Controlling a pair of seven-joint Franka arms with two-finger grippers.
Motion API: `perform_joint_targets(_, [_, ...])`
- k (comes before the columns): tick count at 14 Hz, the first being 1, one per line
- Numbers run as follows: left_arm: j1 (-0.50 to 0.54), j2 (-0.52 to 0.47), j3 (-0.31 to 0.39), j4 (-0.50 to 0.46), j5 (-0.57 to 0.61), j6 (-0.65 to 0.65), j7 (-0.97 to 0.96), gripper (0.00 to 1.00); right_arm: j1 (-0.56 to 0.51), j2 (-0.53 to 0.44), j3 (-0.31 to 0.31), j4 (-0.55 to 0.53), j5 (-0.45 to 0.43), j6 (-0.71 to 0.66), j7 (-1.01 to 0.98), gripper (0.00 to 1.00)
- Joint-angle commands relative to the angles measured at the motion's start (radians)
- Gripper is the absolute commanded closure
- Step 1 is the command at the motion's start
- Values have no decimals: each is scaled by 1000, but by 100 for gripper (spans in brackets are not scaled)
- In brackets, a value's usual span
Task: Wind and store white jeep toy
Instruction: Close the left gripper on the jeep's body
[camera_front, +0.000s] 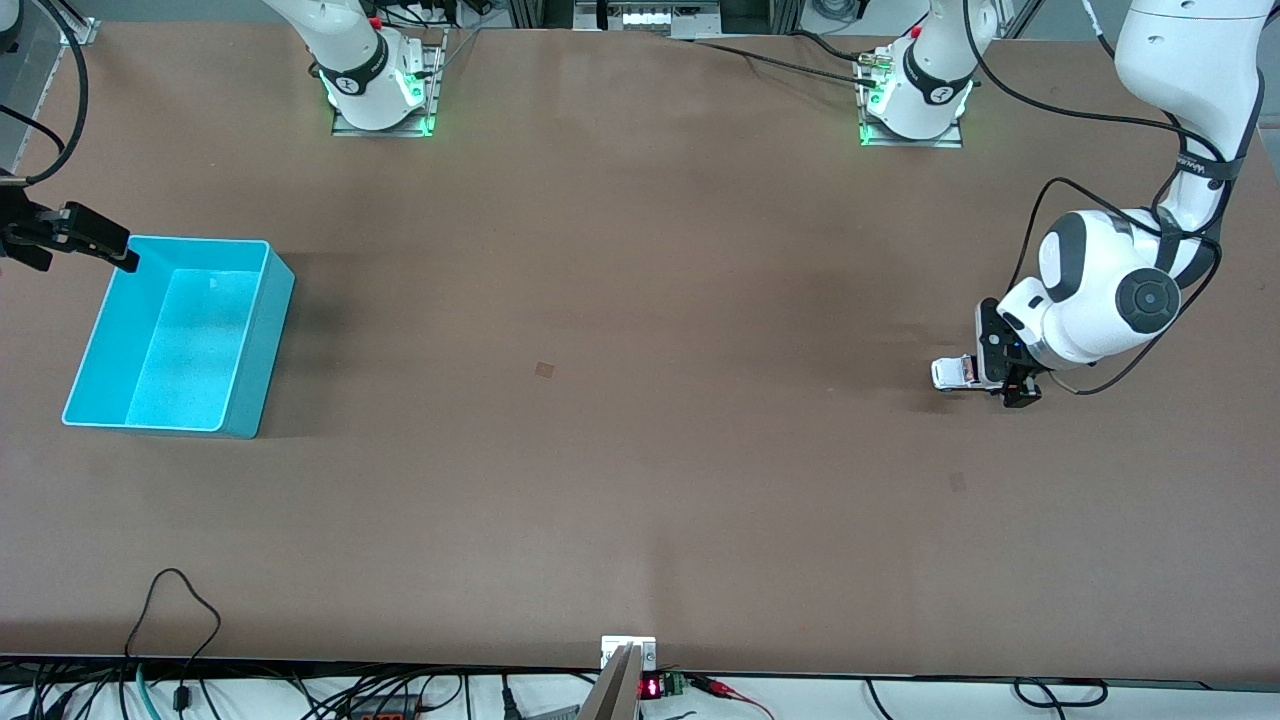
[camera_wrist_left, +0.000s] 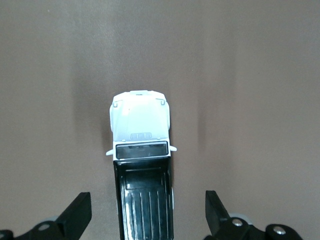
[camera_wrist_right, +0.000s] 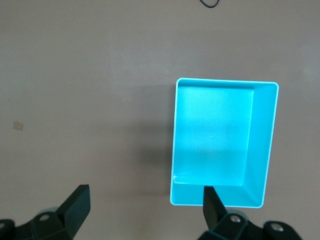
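The white jeep toy (camera_front: 947, 372), white with a glossy black roof, stands on the table at the left arm's end. In the left wrist view the jeep (camera_wrist_left: 141, 125) has its black rear between the fingers. My left gripper (camera_front: 1001, 377) is low over the jeep's rear and open (camera_wrist_left: 147, 202); both fingers stand clear of the jeep's sides. The turquoise bin (camera_front: 262, 345) stands empty at the right arm's end. My right gripper (camera_front: 118, 250) hovers open over the bin's edge; in the right wrist view it (camera_wrist_right: 145, 197) is above bare table beside the bin (camera_wrist_right: 263, 140).
Two small tape marks (camera_front: 544, 370) lie on the brown table. Cables (camera_front: 175, 600) trail along the table's edge nearest the front camera. The arm bases (camera_front: 380, 90) stand along the edge farthest from the front camera.
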Motion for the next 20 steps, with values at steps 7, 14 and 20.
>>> perform_joint_targets(7, [31, 40, -12, -21, 12, 92, 24, 2, -4, -5, 4, 11, 2, -16, 8, 0])
perform_joint_targets(14, [31, 37, -17, -24, 7, 92, 92, 18, -4, -5, 4, 11, 4, -16, 8, 0])
perform_joint_targets(20, [31, 34, -20, -25, 6, 92, 90, 40, -2, -5, 6, 11, 2, -16, 8, 0])
